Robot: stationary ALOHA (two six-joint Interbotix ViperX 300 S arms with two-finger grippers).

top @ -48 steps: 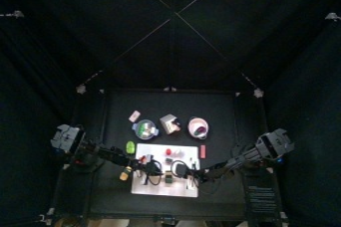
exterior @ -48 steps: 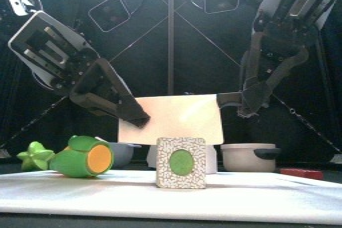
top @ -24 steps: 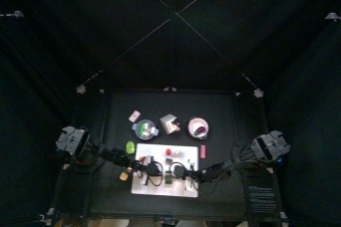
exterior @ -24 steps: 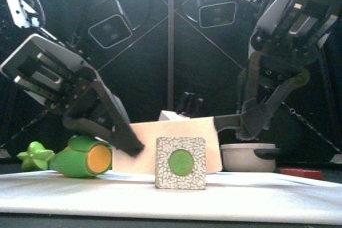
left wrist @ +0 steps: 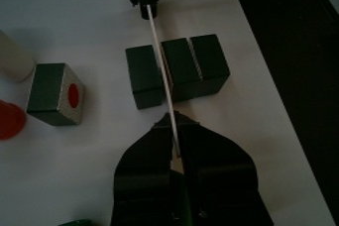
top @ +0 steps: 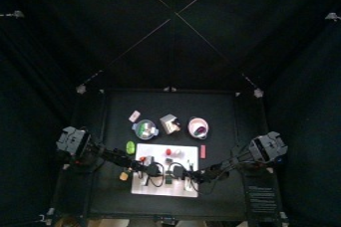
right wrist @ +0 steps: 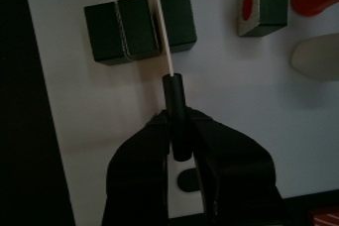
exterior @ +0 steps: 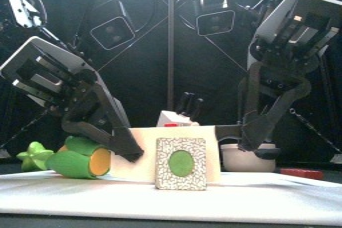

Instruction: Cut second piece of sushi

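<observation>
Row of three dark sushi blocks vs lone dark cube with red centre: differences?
The three-block row lies under the thin blade; the lone cube sits clear of it. The cube shows a red centre; the row, plain dark tops. Both rest on the white board.

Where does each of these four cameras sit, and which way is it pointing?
Top: high overhead, looking down at the table at a slant; the left arm and right arm enter from the sides.
Front: at the table's front edge, looking level across; both arms hang behind a sushi piece.
Left wrist: on the left arm, looking past the left tool along the knife.
Right wrist: on the right arm, looking past the right tool.
Shared: both wrist views show the knife across the sushi roll.
</observation>
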